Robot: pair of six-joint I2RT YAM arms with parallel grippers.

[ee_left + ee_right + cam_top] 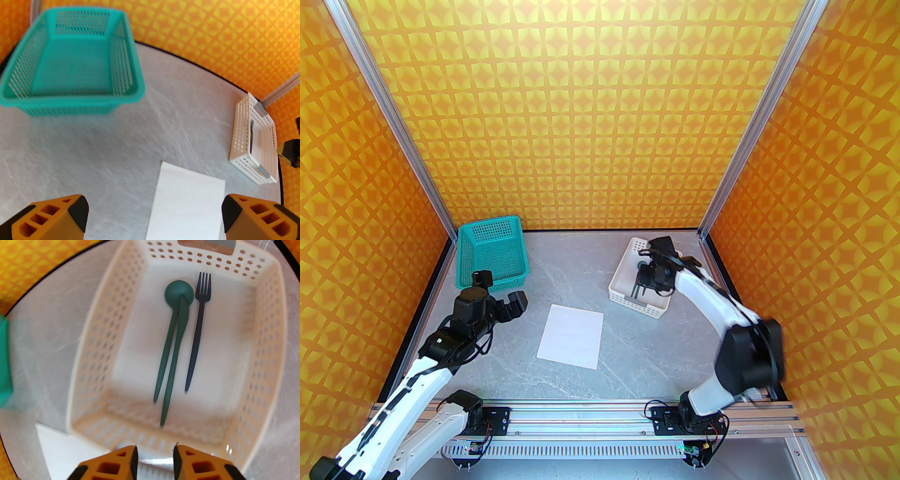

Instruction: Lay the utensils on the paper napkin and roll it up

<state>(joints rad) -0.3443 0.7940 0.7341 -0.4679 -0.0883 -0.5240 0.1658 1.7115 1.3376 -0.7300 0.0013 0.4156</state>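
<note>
The utensils lie side by side in the white perforated tray (93, 333) at the back right: a round-bowled green spoon (179, 295), a green knife (175, 352) crossing its handle, and a darker fork (199, 329). My right gripper (154, 451) hovers over the tray's near wall, its jaws a narrow gap apart with nothing between them. From the top view it (644, 279) hangs above the utensils (637, 288). The paper napkin (571, 337) lies flat mid-table. My left gripper (154, 215) stands wide open and empty, left of the napkin (187, 201).
A teal perforated basket (492, 253) stands at the back left, just beyond my left gripper (508, 304). The white tray (635, 302) sits near the right wall. Patterned orange walls close in the grey table on three sides.
</note>
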